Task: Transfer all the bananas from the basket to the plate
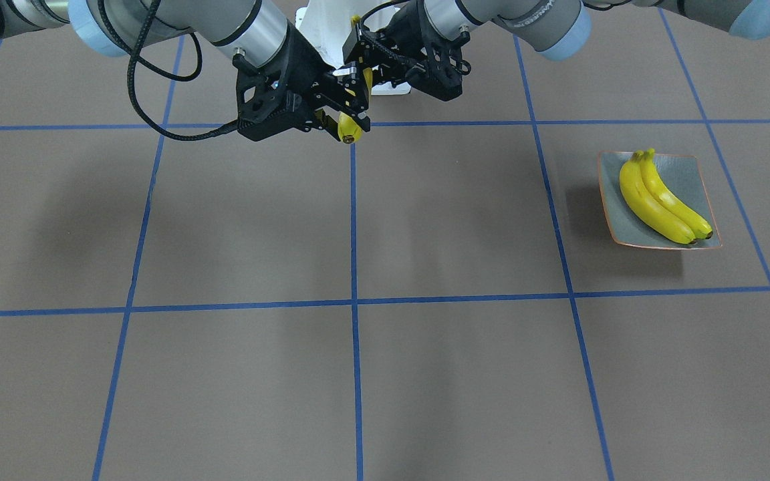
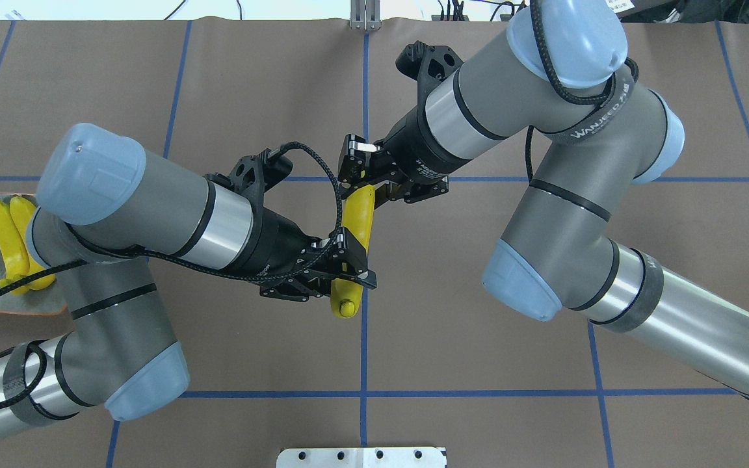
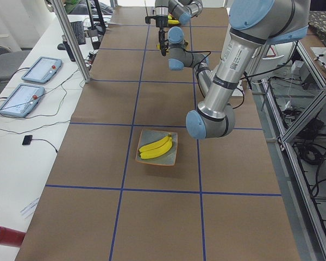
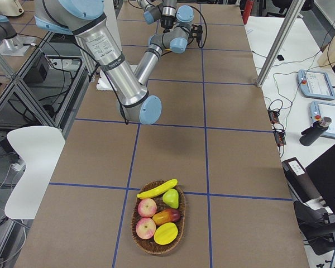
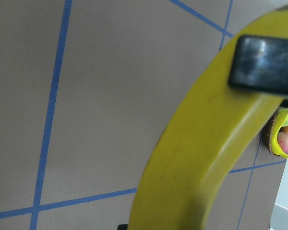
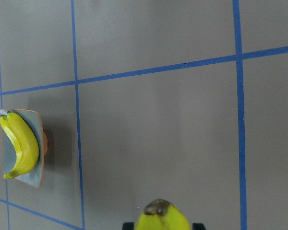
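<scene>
Banana (image 2: 359, 218): aloft over table (image 1: 425, 367) centre, spanning both grippers.
Left gripper (image 2: 348, 276): clamped on one end.
Right gripper (image 2: 367, 182): clamped on other end.
Plate (image 1: 689, 180): two bananas (image 1: 659, 200), touching.
Basket (image 4: 138, 234): one banana (image 4: 156, 190) across rim.

One banana (image 1: 647, 204) and a second banana (image 1: 674, 198) lay on the single plate (image 1: 689, 172) at 3 o'clock of the front-facing view. One raised banana (image 2: 359, 218) hung at 12 o'clock, and a fourth banana (image 4: 156, 190) lay on the single basket (image 4: 138, 237) at 6 o'clock of the right-side view. That basket held five other fruits: one apple (image 4: 147, 207) beside a second apple (image 4: 146, 228), one pear (image 4: 170, 197), one mango (image 4: 166, 216) and one yellow fruit (image 4: 165, 233). Two grippers, the left gripper (image 2: 348, 276) and the right gripper (image 2: 365, 185), clamped the raised banana.
</scene>
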